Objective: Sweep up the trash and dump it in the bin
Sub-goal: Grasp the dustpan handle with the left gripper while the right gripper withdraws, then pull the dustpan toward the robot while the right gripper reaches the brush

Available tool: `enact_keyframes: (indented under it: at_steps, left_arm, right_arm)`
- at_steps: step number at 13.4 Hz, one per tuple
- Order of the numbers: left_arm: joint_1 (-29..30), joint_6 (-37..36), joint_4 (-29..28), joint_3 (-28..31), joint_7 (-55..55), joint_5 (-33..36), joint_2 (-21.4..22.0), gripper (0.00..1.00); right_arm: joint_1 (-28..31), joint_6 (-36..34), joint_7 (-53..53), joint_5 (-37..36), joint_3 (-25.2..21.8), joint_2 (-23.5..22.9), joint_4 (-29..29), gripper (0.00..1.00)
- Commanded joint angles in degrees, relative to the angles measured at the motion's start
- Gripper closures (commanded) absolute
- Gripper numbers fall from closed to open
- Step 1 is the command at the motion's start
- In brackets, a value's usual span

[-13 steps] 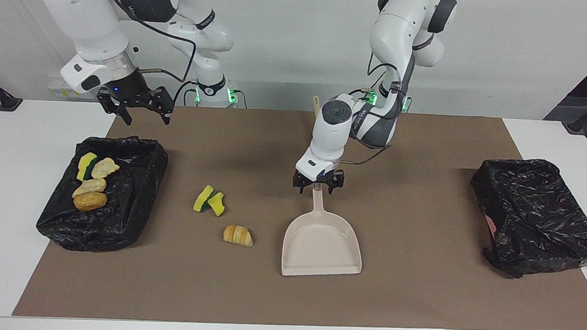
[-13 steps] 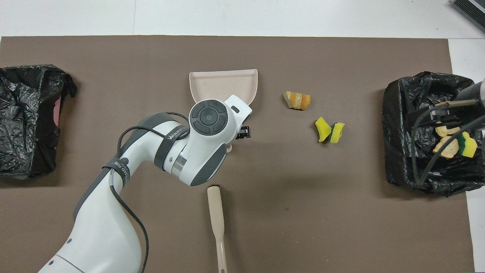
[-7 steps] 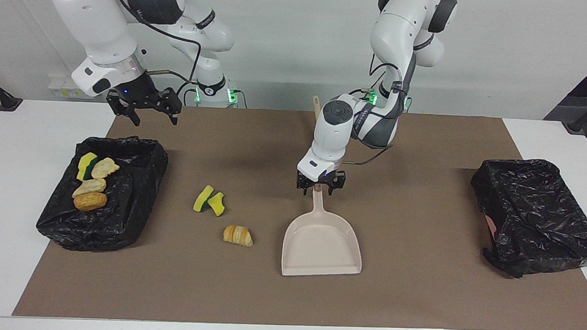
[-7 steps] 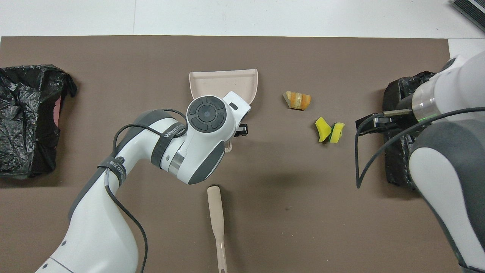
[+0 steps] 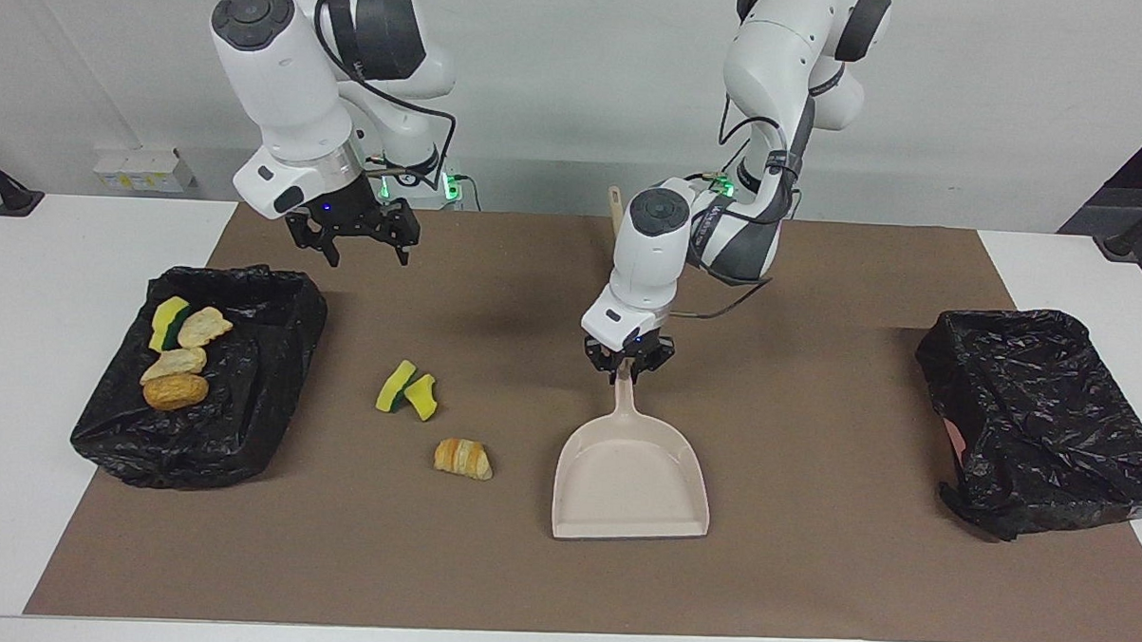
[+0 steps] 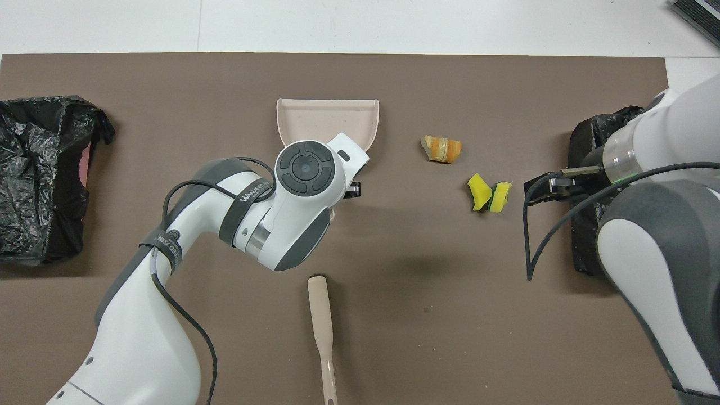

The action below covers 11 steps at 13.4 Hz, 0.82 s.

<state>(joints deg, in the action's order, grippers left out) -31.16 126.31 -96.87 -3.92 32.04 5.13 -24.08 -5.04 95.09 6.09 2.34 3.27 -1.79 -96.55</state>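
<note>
The beige dustpan (image 5: 630, 480) lies mid-mat with its handle toward the robots. My left gripper (image 5: 628, 363) is shut on the end of that handle; in the overhead view the wrist hides it. Loose trash lies on the mat toward the right arm's end: two yellow-and-green sponge wedges (image 5: 407, 389) (image 6: 490, 194) and a striped croissant (image 5: 464, 458) (image 6: 442, 149). The black-lined bin (image 5: 276, 349) holds a sponge wedge (image 5: 167, 321), bread chunks (image 5: 205, 325) and a bun (image 5: 175, 393). My right gripper (image 5: 350, 242) hangs open in the air over the mat beside that bin, holding nothing.
A second black-lined bin (image 5: 1043, 413) (image 6: 39, 180) stands at the left arm's end of the brown mat. A beige brush handle (image 6: 320, 332) lies on the mat nearer the robots than the dustpan.
My left gripper has closed on the dustpan handle, and the pan has shifted slightly. The right arm has swung from beside the bin toward the table's middle, its gripper still open.
</note>
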Motion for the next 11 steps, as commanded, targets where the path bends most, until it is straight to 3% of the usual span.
enact_keyframes:
  at_steps: [1,7,11]
  left_arm:
    - [3.46,-3.59,-0.52,0.05,-13.96,1.37,4.11,1.00]
    - [14.36,-13.87,-1.04,-0.03,-42.00,1.29,10.44,1.00]
    - [22.45,-16.97,-3.32,-0.12,-63.36,0.58,14.40,1.00]
  right_arm:
    - [-1.19,1.94,-0.02,1.44,0.24,1.27,-3.54,0.00]
    - [-9.36,12.55,3.31,4.86,0.33,0.83,-12.06,0.00]
    - [-16.82,19.51,13.15,4.87,0.33,-0.40,-16.03,0.00]
